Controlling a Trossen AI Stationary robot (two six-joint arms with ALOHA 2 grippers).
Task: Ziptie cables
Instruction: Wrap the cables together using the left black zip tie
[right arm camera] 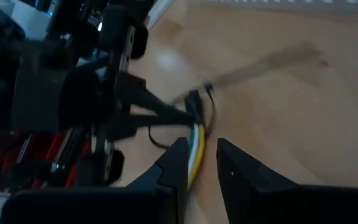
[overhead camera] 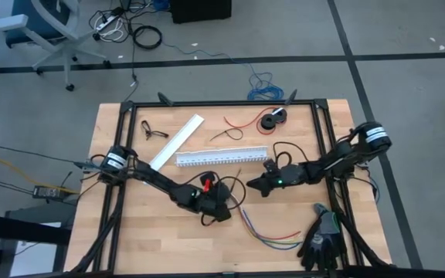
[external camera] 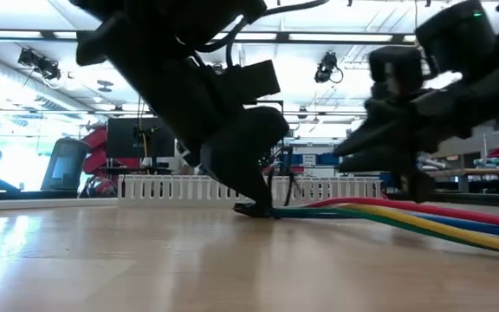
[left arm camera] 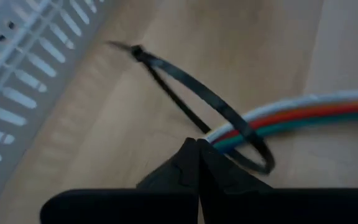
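The cables are a bunch of red, yellow, blue, green and white wires. They lie on the wooden table's near middle and run toward the near right. A loose loop of black zip tie circles them near one end. My left gripper is shut at that end. My right gripper hovers just on the far-right side of that spot. It faces the left gripper, its fingers a narrow gap apart. The cables show through this gap, beyond the tips. My left gripper has its two fingertips shut at the cables' end, right beside the zip tie loop. The fingers slant down from the table's left. The end sits at table height. The rest of the bunch trails off along the tabletop.
A white slotted cable duct lies just beyond both grippers, with a white strip to its left. Farther back are a thin red wire, a black tape roll and spare black ties. A dark glove lies near right.
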